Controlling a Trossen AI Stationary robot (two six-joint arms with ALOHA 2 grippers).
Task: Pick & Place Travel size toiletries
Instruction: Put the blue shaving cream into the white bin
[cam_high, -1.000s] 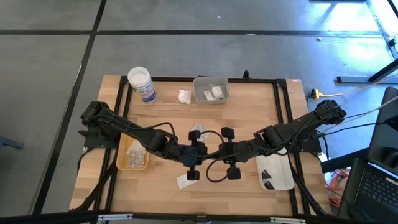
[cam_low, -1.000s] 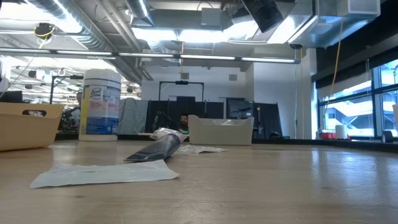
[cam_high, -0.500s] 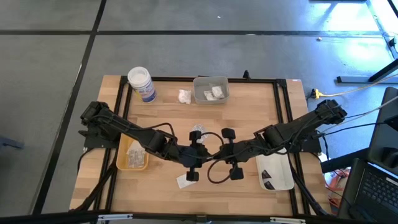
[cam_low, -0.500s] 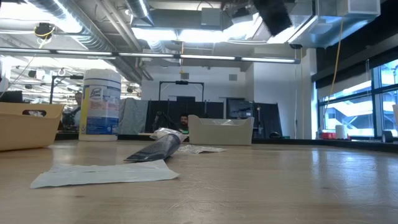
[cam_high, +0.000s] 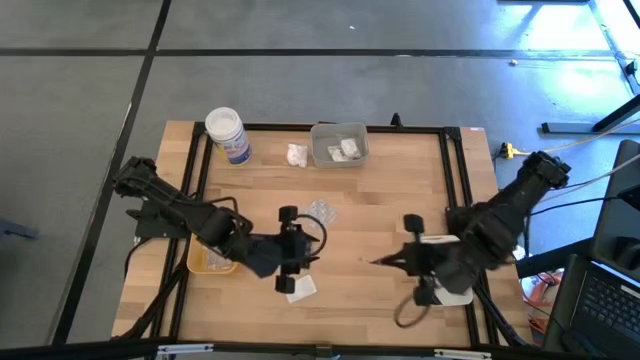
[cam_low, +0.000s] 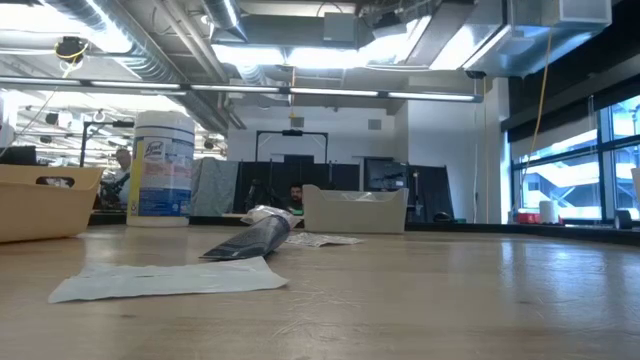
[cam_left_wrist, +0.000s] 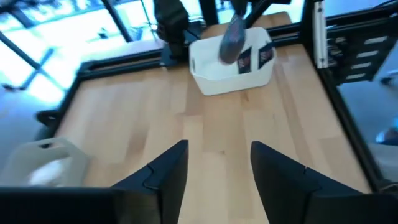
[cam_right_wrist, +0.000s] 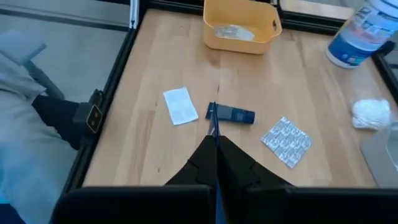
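My right gripper (cam_high: 385, 262) hovers over the table's near right, beside the white tray (cam_high: 452, 292), shut on a thin dark packet (cam_left_wrist: 231, 37). My left gripper (cam_left_wrist: 219, 149) stands open above the table's near left-middle with nothing between its fingers. Below it on the wood lie a dark tube (cam_right_wrist: 233, 115), a flat white sachet (cam_right_wrist: 180, 106) and a clear blister pack (cam_right_wrist: 286, 142). A white lumpy packet (cam_high: 297, 154) lies at the far side. Dark wedges (cam_left_wrist: 255, 57) lie in the white tray. My right gripper pinches one end of the thin dark packet (cam_right_wrist: 212, 119) between its two shut fingers. The fingers slant down and point toward the table's left. The packet sticks out past the fingertips and hangs lifted clear of the table.
A yellow tray (cam_high: 205, 262) holding clear packs stands at the near left. A big white jar (cam_high: 227, 133) stands at the far left and a clear tray (cam_high: 340, 145) at the far middle. Bare wood lies between the two grippers.
The two grippers stood tip to tip over the table's middle and have drawn apart. My left gripper has gone toward the table's left edge. My right gripper has swung toward the right edge and the near edge, carrying the dark packet toward the white tray.
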